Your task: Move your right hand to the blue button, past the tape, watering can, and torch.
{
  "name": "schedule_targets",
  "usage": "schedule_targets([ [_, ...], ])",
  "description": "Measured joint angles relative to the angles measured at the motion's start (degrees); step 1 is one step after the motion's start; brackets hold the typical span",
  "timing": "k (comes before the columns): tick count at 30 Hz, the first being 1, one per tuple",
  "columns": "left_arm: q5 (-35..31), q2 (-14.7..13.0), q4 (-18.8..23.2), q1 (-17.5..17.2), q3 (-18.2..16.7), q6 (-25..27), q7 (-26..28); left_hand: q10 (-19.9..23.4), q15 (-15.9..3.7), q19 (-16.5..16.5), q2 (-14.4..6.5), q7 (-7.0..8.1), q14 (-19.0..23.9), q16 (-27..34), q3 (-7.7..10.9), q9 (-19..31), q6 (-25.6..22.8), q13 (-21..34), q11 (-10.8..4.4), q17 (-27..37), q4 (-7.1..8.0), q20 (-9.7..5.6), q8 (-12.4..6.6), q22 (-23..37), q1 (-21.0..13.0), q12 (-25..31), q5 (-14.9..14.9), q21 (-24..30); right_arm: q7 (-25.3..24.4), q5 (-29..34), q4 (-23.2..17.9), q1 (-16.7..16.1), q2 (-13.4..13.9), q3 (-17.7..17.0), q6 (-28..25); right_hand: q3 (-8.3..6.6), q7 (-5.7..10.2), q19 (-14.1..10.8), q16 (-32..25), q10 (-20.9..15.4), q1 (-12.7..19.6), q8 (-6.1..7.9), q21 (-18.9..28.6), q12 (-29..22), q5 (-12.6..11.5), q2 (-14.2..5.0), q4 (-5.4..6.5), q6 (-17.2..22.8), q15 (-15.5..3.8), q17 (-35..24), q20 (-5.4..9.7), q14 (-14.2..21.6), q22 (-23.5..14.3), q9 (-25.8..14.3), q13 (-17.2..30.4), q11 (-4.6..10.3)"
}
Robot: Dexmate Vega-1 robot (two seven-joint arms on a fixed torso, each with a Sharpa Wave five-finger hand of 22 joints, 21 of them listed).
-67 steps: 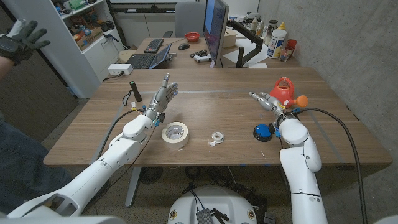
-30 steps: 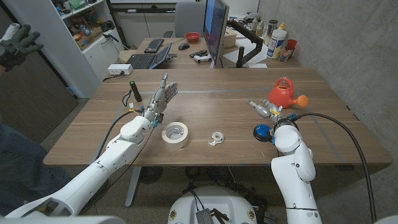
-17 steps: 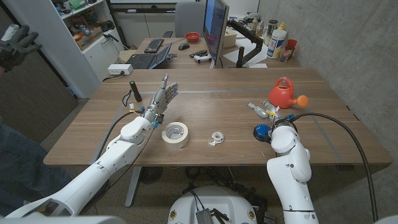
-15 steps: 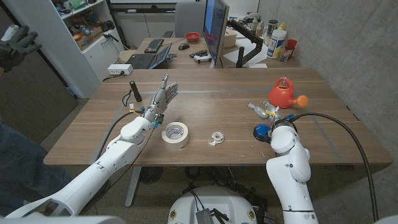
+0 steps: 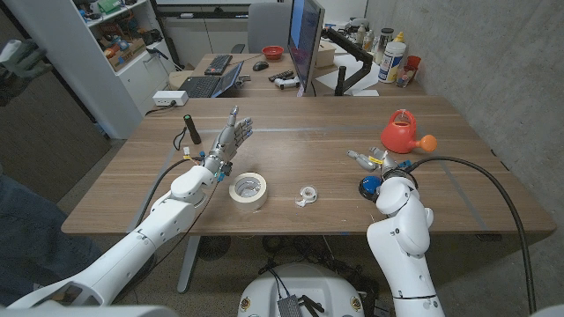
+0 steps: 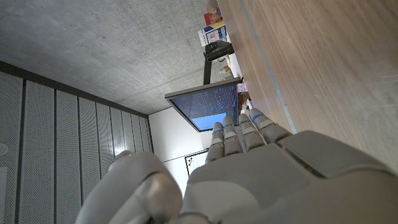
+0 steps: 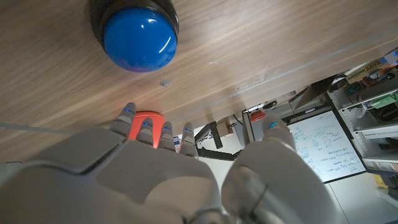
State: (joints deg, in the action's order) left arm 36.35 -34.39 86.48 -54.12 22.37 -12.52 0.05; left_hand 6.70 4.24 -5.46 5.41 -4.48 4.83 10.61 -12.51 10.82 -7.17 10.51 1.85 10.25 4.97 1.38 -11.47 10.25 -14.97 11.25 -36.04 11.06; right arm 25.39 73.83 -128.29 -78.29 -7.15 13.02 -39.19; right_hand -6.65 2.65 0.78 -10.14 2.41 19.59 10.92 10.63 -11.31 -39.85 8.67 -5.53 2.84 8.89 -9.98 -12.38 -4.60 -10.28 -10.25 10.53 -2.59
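Note:
The blue button in its black base sits near the table's front right; the right wrist view shows its dome just beyond my fingertips. My right hand hovers open just behind the button, fingers stretched toward the table's middle. Behind that hand stands the red watering can with its orange spout. A large roll of tape lies left of centre, a small tape roll nearer the middle. The black torch stands upright at the far left. My left hand is raised, open, fingers apart, between torch and large roll.
A monitor, laptop and clutter occupy the desk behind the table. A person's gloved hand shows at the upper left edge. A black cable loops over the table's right side from my right arm.
My right hand has drifted left and slightly toward the table's middle, its forearm swinging in over the button. The left hand has stayed put. The person's gloved hand has pulled back toward the edge.

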Motion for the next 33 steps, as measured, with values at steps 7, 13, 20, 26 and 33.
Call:
schedule_targets([
  [7, 0.12, -0.07, 0.02, -0.16, 0.0, 0.05, 0.01, 0.0, -0.22, 0.18, 0.0, 0.0, -0.23, 0.0, -0.48, 0.0, 0.0, 0.0, 0.0, 0.0, 0.01, 0.18, 0.0, 0.0, 0.0, 0.0, -0.21, 0.0, 1.37, 3.73, 0.57, 0.56, 0.29, 2.67, -3.05, 0.0, 0.0, 0.0, 0.0, 0.18, 0.11, 0.0, 0.0, 0.0, -0.22, -0.12, 0.0, 0.0, 0.0, 0.0, 0.0, 0.0, 0.01, 0.0, 0.0, -0.17],
  [13, 0.25, -0.37, 0.11, -0.39, -0.11, 0.05, -0.16, 0.0, -0.22, 0.05, 0.0, 0.0, -0.22, 0.0, -0.48, -0.01, 0.0, 0.0, 0.0, 0.0, 0.01, 0.9, 0.0, 0.0, 0.0, 0.0, -0.21, 0.0, 2.52, 6.59, 1.45, 1.26, 0.54, 4.59, -5.41, 0.24, 0.0, 0.0, 0.0, 0.76, 0.3, 0.0, 0.0, 0.0, -0.43, -0.31, -0.23, 0.0, 0.0, 0.0, 0.0, 0.0, 0.01, 0.0, 0.0, -0.76],
  [20, 0.35, -0.67, 0.12, -0.56, -0.28, 0.05, -0.3, 0.0, -0.22, 0.05, -0.22, 0.0, -0.22, 0.0, -0.48, -0.01, 0.0, 0.0, 0.0, 0.0, 0.01, 0.9, 0.0, 0.0, -0.22, 0.0, -0.2, 0.0, 4.29, 9.34, 2.83, 2.39, 0.86, 6.51, -7.87, 0.23, 0.31, 0.0, 0.0, 0.79, 0.3, 0.0, 0.0, 0.0, -0.67, -0.32, -0.23, -0.3, 0.0, 0.0, 0.0, 0.0, 0.01, 0.0, 0.0, -0.79],
  [26, 0.76, -0.79, 0.03, -0.67, -0.39, 0.06, -0.93, 0.0, -0.23, 0.05, -0.22, 0.3, -0.22, 0.0, -0.48, -0.01, -0.31, 0.0, 0.0, 0.0, 0.01, 0.9, 0.0, 0.0, -0.22, 0.0, -0.2, 0.0, 5.47, 10.73, 3.6, 3.02, 1.05, 7.47, -9.09, 0.47, 0.31, 0.0, 0.0, 0.79, 0.3, 0.0, 0.0, 0.0, -0.67, -0.32, -0.47, -0.3, 0.0, 0.0, 0.0, 0.0, 0.01, 0.0, 0.0, -0.79],
  [33, 1.08, -0.98, -0.37, -0.83, -0.58, -0.11, -1.25, 0.0, -0.04, 0.05, -0.22, 0.3, -0.41, 0.0, -0.64, -0.01, -0.3, 0.0, -0.01, 0.0, 0.17, 0.9, 0.0, 0.0, -0.22, 0.0, -0.2, 0.0, 7.81, 13.19, 4.37, 3.61, 1.24, 8.41, -11.21, 0.47, 0.0, 0.0, -0.28, 1.2, 0.59, 0.0, 0.0, 0.0, -0.67, -0.62, -0.47, -0.61, 0.0, 0.0, 0.0, 0.0, 0.01, 0.0, 0.0, -1.2],
])
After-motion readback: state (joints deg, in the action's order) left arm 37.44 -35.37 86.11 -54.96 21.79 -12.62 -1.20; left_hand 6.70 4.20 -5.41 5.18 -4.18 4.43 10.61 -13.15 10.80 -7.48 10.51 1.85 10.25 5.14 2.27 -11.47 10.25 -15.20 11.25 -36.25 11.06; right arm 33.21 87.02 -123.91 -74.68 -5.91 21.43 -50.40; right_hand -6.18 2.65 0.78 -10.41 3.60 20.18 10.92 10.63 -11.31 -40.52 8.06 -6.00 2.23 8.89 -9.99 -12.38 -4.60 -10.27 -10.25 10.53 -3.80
